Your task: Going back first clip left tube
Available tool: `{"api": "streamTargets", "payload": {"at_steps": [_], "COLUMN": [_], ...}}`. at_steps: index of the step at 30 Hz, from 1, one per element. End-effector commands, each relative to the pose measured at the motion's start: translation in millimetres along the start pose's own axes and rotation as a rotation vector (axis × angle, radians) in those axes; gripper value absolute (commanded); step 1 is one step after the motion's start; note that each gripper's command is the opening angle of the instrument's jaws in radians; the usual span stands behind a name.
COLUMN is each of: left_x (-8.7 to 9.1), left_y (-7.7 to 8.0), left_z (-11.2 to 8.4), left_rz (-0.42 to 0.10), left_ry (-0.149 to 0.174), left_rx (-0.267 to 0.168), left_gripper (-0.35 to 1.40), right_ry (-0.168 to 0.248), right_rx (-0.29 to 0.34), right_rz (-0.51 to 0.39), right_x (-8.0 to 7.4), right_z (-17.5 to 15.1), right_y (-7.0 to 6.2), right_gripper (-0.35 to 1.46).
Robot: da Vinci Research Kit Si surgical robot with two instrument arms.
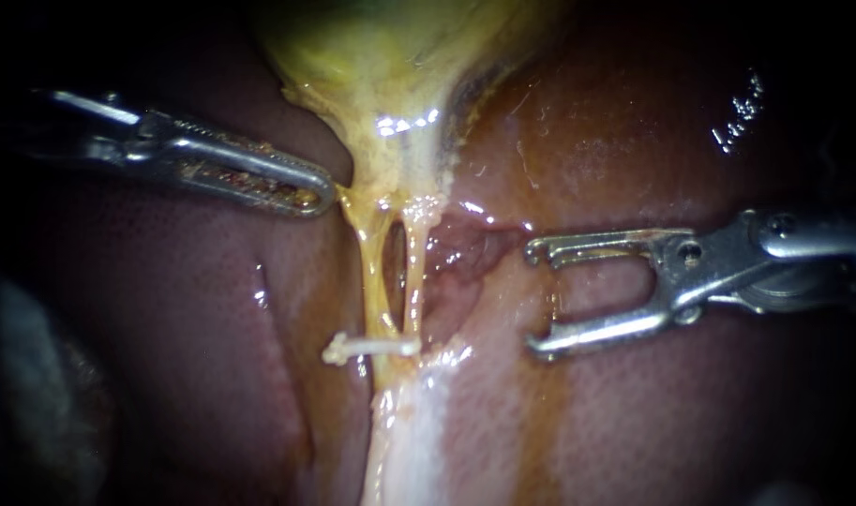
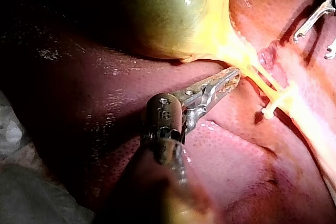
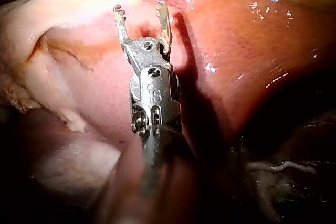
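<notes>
We are holding our left instrument (image 1: 326,195) in from the left with its jaws lying together. Their tip is pinching a bit of tissue at the edge of the narrow neck of the gallbladder (image 1: 390,66). From that neck 2 thin yellow tubes are running down side by side over the liver (image 1: 634,141): the left tube (image 1: 373,272) and the right tube (image 1: 415,272).

A white clip (image 1: 371,347) is lying crosswise low on the left tube, where the 2 tubes are drawing close together. One end is sticking out to the left and the other is reaching toward the right tube. We cannot tell whether it is enclosing both.

Our right instrument (image 1: 533,300) is coming in from the right with its jaws standing wide apart and empty. It is hovering over bare liver, well apart from the tubes and the clip. In the right wrist view the same spread jaws are pointing toward the pale tissue ahead, touching nothing between them.
</notes>
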Motion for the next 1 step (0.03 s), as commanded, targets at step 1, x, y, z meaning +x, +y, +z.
{"api": "streamTargets", "payload": {"at_steps": [1], "left_x": [0.0], "left_y": [0.0], "left_z": [-0.1], "left_rz": [0.0], "left_ry": [0.0], "left_rx": [0.0], "left_gripper": [-0.35], "right_ry": [0.0], "right_rx": [-0.001], "right_rz": [0.001], "right_x": [0.0], "right_z": [0.0], "right_y": [0.0], "right_gripper": [0.5]}}
